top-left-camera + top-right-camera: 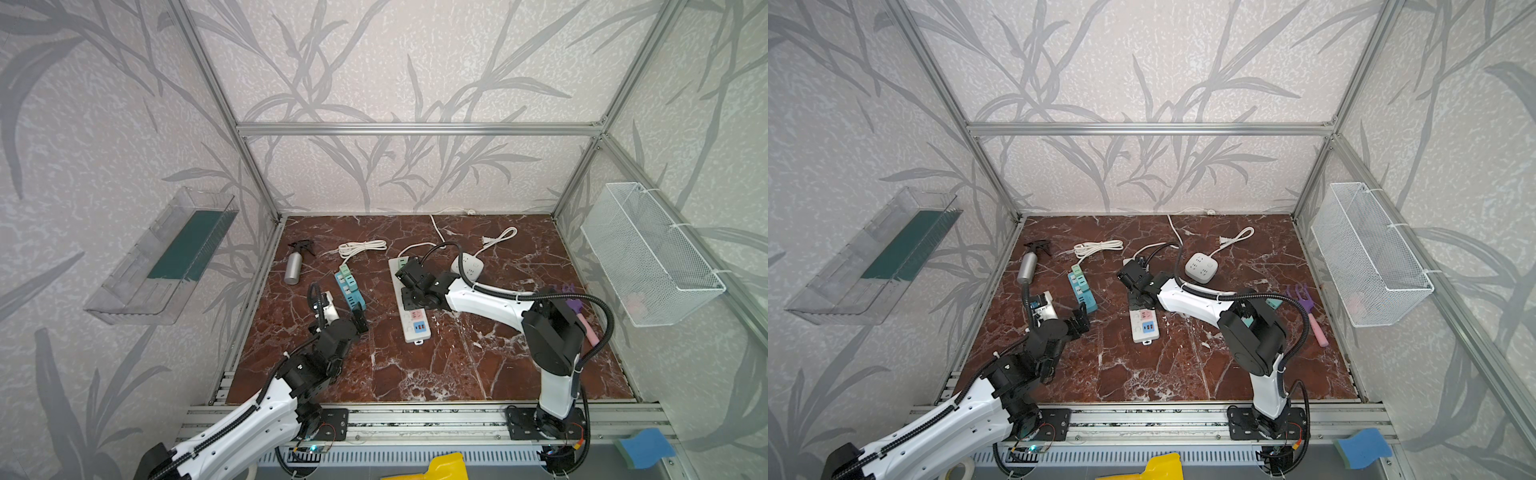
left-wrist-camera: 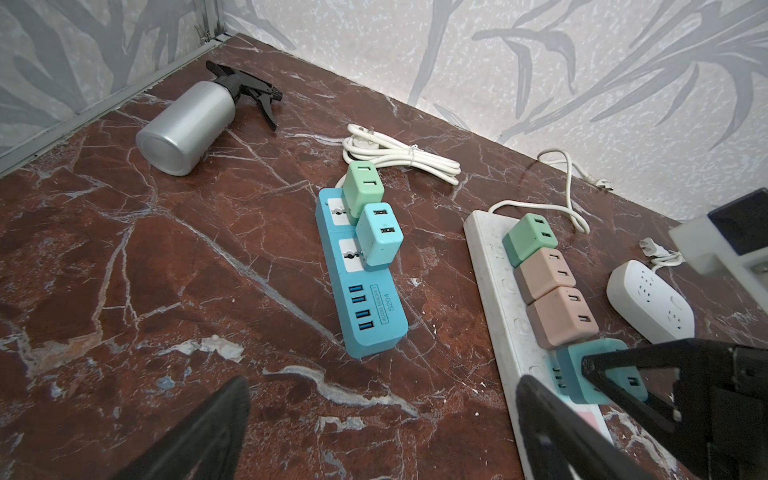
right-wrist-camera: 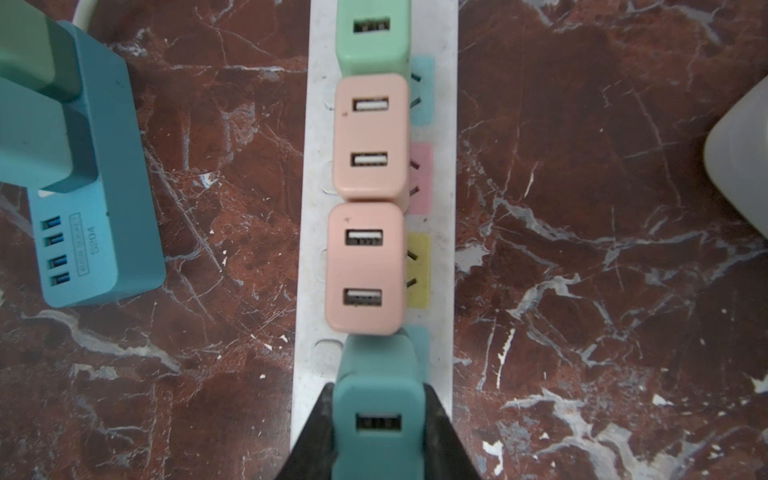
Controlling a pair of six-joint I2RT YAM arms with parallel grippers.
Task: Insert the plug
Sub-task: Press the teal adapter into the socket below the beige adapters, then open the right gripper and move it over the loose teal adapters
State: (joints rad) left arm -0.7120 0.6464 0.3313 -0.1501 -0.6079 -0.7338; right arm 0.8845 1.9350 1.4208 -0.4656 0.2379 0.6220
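Right wrist view: the right gripper [image 3: 378, 388] is clamped on the teal plug [image 3: 378, 419] at the lower middle of the frame, over the white power strip [image 3: 309, 232]. The plug's far edge lies against the nearest pink plug [image 3: 365, 268]. You cannot tell whether the prongs have entered the slots. If that edge rides on the pink body, your push may tilt the plug and make the prongs miss or bend. Left wrist view: the left gripper [image 2: 382, 381] stands wide and holds nothing at the bottom edge, with the teal plug at lower right. Nothing pins the white strip, so a skewed push could slide it. Both top views: the right arm [image 1: 486, 305] covers the plug near the middle of the frame, and the left gripper sits beside the blue power strip [image 1: 353, 297]. You therefore get no overhead check on seating.
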